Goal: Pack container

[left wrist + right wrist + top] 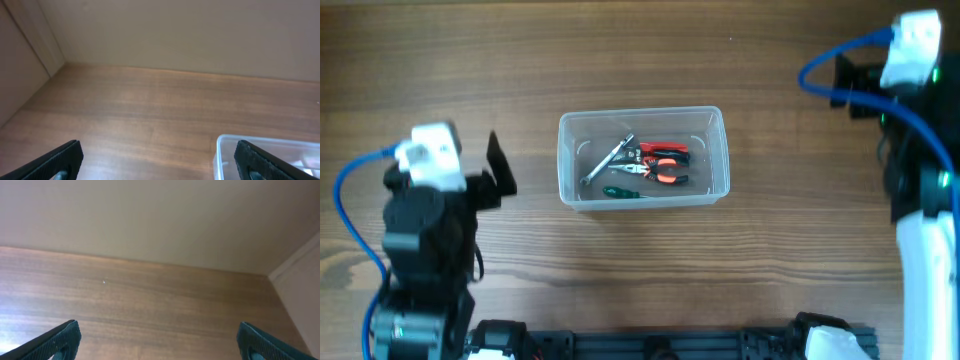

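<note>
The clear plastic container (643,118) stands at the table's middle. Inside lie a silver wrench (607,160), red-handled pliers (660,152), orange-handled pliers (655,174) and a green-handled screwdriver (623,192). My left gripper (500,165) is open and empty, left of the container. In the left wrist view its fingers (160,161) spread wide, with the container's corner (222,142) at lower right. My right gripper (159,339) is open and empty over bare wood; in the overhead view the right arm (910,60) sits at the far right, its fingers hidden.
The wooden table (640,270) ends at a beige wall (190,30) at the back, with a side panel (25,50) at the left and another (300,275) at the right. A black rail (650,345) runs along the front edge.
</note>
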`<move>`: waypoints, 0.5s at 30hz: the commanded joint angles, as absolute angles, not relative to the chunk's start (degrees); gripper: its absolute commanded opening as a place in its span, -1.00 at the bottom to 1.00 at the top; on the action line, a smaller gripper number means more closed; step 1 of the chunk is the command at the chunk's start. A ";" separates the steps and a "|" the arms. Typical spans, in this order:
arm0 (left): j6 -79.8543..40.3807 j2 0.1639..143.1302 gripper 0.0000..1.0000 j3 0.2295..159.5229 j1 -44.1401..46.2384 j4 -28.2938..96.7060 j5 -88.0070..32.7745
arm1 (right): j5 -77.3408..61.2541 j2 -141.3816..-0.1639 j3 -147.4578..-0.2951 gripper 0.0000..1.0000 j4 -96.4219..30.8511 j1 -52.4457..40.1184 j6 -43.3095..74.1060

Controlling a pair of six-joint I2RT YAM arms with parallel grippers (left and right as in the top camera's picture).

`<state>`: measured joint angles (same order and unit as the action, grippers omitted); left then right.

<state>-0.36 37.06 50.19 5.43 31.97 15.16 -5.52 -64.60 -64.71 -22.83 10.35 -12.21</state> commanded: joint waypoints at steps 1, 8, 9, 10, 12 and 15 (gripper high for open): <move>-2.42 26.70 1.00 40.82 5.78 31.99 15.51 | -6.00 -53.52 -52.99 1.00 -24.36 10.35 -5.72; -2.42 15.90 0.99 34.06 5.78 32.01 15.51 | -6.04 -33.69 -34.59 0.99 -31.55 7.70 -5.91; -2.42 15.66 0.99 34.06 5.78 32.08 15.51 | -6.00 -31.94 -33.58 1.00 -32.58 7.68 -5.91; -2.42 15.59 1.00 34.06 5.78 32.18 15.51 | -6.00 -30.39 -33.04 1.00 -33.82 7.68 -5.93; -2.39 15.59 1.00 34.06 5.78 32.18 15.51 | -6.00 -28.80 -32.97 0.99 -35.42 7.68 -5.98; -2.39 15.70 0.99 34.06 5.78 32.36 15.51 | -6.00 -29.23 -32.97 0.99 -35.51 7.68 -5.98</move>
